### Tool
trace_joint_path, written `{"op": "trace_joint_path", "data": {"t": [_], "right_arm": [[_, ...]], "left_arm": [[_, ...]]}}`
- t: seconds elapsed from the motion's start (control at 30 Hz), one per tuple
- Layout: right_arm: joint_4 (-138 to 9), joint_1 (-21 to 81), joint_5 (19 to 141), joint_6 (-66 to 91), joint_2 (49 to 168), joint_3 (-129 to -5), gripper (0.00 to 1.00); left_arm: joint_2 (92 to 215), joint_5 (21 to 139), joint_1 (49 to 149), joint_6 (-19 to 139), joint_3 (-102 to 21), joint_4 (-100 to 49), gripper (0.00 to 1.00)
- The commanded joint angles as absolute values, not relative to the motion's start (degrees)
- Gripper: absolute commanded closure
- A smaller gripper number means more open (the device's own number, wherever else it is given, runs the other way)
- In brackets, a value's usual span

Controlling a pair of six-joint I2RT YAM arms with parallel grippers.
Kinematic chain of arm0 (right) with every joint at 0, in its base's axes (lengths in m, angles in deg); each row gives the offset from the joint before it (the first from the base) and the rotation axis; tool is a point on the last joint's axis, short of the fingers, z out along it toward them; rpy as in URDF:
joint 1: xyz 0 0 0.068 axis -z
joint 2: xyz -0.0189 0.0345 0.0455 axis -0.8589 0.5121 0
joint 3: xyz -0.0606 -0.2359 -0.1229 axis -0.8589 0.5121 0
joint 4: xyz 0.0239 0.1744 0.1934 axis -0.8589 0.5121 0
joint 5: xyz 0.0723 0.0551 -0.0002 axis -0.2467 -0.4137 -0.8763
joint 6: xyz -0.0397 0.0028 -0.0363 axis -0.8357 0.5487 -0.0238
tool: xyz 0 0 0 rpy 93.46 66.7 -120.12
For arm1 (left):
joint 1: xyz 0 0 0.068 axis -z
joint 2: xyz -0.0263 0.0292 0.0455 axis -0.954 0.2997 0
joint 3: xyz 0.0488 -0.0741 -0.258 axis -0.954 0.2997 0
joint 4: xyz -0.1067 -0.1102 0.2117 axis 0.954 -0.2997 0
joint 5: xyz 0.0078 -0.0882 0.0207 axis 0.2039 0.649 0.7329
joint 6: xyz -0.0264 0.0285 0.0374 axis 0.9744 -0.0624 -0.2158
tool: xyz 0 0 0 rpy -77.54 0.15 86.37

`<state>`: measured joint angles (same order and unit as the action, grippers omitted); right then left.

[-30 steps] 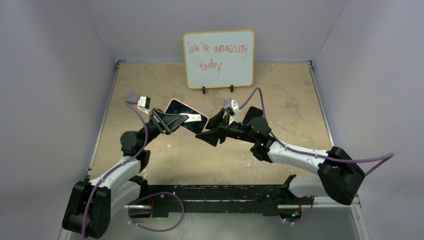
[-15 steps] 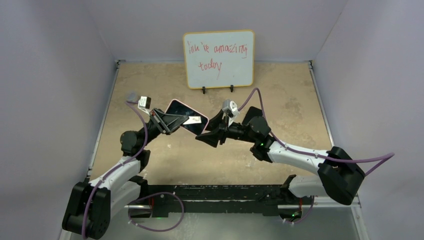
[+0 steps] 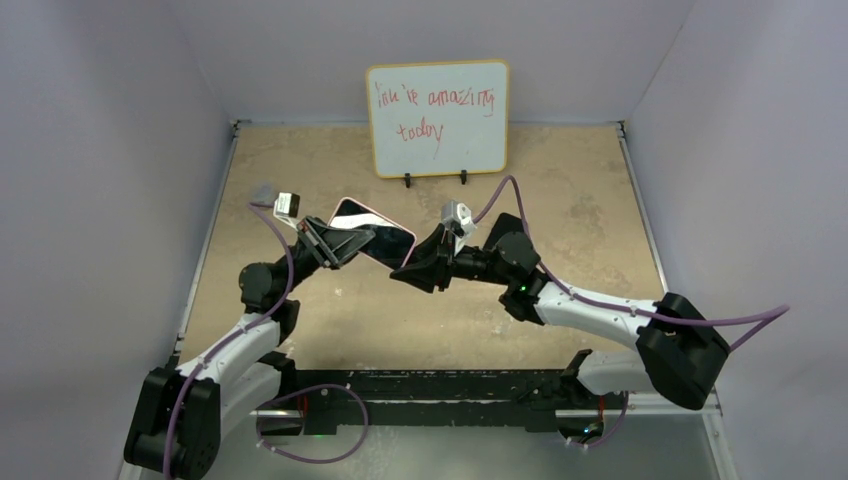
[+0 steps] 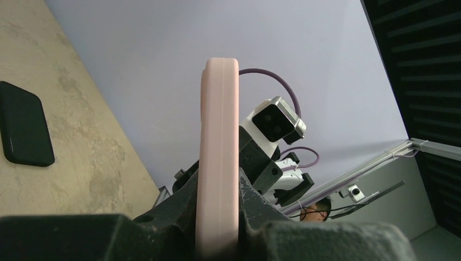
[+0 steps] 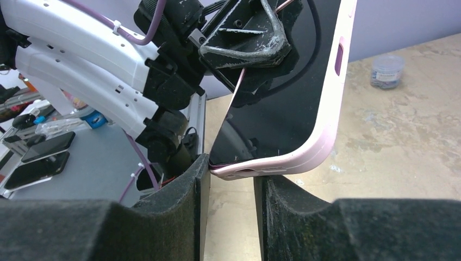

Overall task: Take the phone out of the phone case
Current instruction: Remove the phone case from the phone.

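Note:
A phone (image 3: 385, 242) with a dark screen sits in a pink case (image 3: 345, 206), held in the air over the table's middle-left. My left gripper (image 3: 335, 245) is shut on the case's front and back; in the left wrist view the pink case edge (image 4: 217, 152) rises between the left gripper's (image 4: 217, 190) fingers. My right gripper (image 3: 405, 275) is at the phone's near end. In the right wrist view the right gripper's (image 5: 231, 176) jaws stand apart, and the case's rounded end (image 5: 321, 147) lies across their tips, the left tip touching the corner. The screen (image 5: 282, 109) faces this camera.
A whiteboard (image 3: 437, 118) with red writing stands at the back. A black phone (image 4: 24, 125) lies flat on the tan table (image 3: 580, 200). A small clear jar (image 5: 387, 69) stands on the table behind the left arm. Grey walls close three sides.
The right gripper's jaws have narrowed and it has crept left up to the phone's end. The left gripper still holds the cased phone in the same pose.

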<state>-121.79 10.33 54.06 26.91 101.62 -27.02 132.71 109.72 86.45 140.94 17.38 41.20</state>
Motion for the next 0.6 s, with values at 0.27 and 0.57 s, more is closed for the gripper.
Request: {"op": "trace_joint_path", "data": {"t": [0.27, 0.57], "right_arm": [[-123.15, 10.67, 55.05, 19.40, 102.53, -29.17, 0.98], [-122.56, 13.05, 57.05, 20.93, 100.99, -29.26, 1.00]], "left_arm": [[131.62, 114.06, 86.45, 143.72, 14.39, 43.44, 1.00], [131.92, 115.59, 86.45, 142.85, 14.21, 41.88, 1.00]]}}
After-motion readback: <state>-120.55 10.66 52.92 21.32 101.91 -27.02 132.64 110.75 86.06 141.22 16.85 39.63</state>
